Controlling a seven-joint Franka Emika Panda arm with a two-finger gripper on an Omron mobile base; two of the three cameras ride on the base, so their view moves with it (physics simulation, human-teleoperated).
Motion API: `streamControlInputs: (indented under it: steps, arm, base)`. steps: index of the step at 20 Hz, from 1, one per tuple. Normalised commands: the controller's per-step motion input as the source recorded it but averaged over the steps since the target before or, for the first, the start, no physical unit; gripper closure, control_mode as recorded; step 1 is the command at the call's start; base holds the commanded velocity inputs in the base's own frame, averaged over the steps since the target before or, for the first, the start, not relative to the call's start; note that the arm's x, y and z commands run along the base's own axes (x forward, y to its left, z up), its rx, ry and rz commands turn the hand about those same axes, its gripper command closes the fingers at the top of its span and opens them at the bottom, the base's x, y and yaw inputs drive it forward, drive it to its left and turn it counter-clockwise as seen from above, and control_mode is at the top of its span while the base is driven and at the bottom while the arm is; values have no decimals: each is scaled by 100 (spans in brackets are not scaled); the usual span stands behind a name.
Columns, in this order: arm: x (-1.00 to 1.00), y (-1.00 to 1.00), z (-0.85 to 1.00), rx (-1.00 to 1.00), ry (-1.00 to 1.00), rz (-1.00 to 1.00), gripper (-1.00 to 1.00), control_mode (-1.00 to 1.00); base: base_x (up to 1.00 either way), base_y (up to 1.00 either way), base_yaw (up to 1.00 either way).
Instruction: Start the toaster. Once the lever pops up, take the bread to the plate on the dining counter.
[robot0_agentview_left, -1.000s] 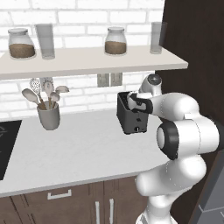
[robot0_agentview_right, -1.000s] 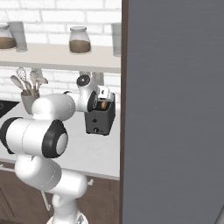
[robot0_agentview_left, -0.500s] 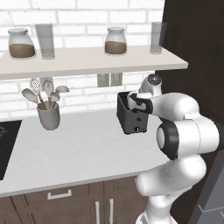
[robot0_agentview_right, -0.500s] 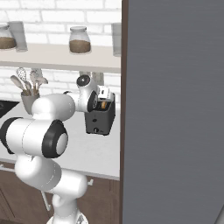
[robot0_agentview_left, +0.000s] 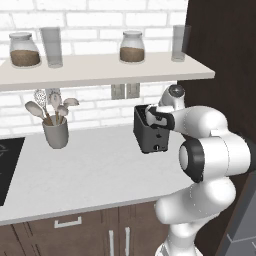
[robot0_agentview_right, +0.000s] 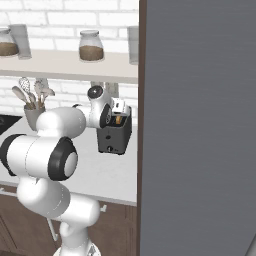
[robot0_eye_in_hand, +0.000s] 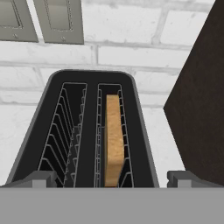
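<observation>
The dark toaster (robot0_agentview_left: 151, 136) (robot0_agentview_right: 115, 138) (robot0_eye_in_hand: 89, 78) stands on the white worktop against the brick wall, beside a tall dark cabinet. The tan bread (robot0_eye_in_hand: 113, 138) (robot0_agentview_right: 118, 120) sits upright in its right-hand slot as seen from the hand; the other slot holds nothing. My gripper (robot0_agentview_left: 151, 117) (robot0_agentview_right: 118, 107) (robot0_eye_in_hand: 113, 179) hovers just above the toaster's top, open, its fingertips (robot0_eye_in_hand: 41, 178) spread wider than the two slots, with nothing between them. The plate and the dining counter are out of view.
A grey utensil cup (robot0_agentview_left: 55, 132) (robot0_agentview_right: 33, 114) stands to the left on the worktop (robot0_agentview_left: 85, 170). A shelf (robot0_agentview_left: 100, 72) with jars and glasses hangs low over the toaster. The dark cabinet side (robot0_agentview_left: 220, 60) is close on the right. Two wall outlets (robot0_eye_in_hand: 41, 19) sit behind.
</observation>
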Motion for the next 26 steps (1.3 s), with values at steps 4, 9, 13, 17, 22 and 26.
streamControlInputs:
  steps: [4, 9, 13, 17, 22, 26]
  arm:
    - [0, 0, 0, 0, 0, 0, -100, -100]
    - [0, 0, 0, 0, 0, 0, -100, -100]
    - [0, 0, 0, 0, 0, 0, -100, -100]
    - [0, 0, 0, 0, 0, 0, -100, -100]
    - [0, 0, 0, 0, 0, 0, -100, -100]
    - [0, 0, 0, 0, 0, 0, -100, -100]
  base:
    - [0, 0, 0]
    - [0, 0, 0]
    - [0, 0, 0]
    - [0, 0, 0]
    - [0, 0, 0]
    - [0, 0, 0]
